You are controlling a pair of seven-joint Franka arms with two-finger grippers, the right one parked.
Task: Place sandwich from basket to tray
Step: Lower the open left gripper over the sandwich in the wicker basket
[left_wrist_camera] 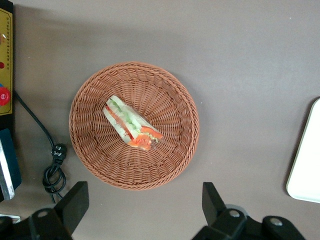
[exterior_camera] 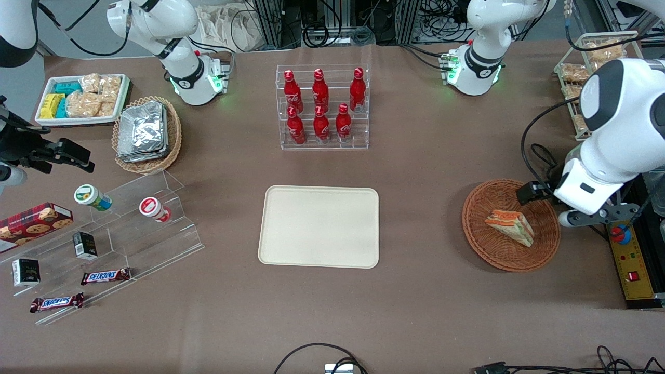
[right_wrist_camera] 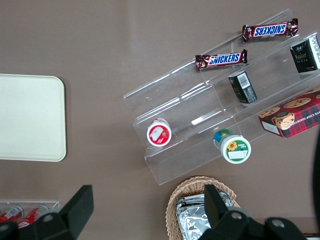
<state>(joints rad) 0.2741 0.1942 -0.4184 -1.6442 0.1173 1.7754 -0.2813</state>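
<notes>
Closest to the front camera, a black cable [exterior_camera: 311,353] loops at the table's [exterior_camera: 426,171] near edge, at six o'clock from the tray [exterior_camera: 319,227].

Toward the parked arm's end, a clear stepped stand [exterior_camera: 156,228] sits at nine o'clock from the tray. Two Snickers bars [exterior_camera: 56,302] lie on its nearest steps, two small dark boxes [exterior_camera: 84,245] and a red-lidded cup stand a step higher, and a red cookie box [exterior_camera: 34,221] and one tipped cup [exterior_camera: 92,197] lie higher still. At ten o'clock from the tray is a tan wicker basket of foil packets [exterior_camera: 148,134], with a white tray of snack packets [exterior_camera: 80,98] just beside it.

At twelve o'clock from the cream tray stands a clear rack of red bottles [exterior_camera: 323,106]. The tray itself lies flat and bare at the middle of the table.

At three o'clock from it, well apart, sits the reddish-brown basket [exterior_camera: 493,249]. The sandwich [exterior_camera: 511,227] lies in it, about at its middle, its long side running from ten o'clock to four o'clock in the front view, filling layers showing.

The gripper [left_wrist_camera: 145,200] hangs above the basket's rim, toward the working arm's end of the table. Its fingers [left_wrist_camera: 75,202] are spread wide, touching neither the basket nor the sandwich, and nothing is between them.
</notes>
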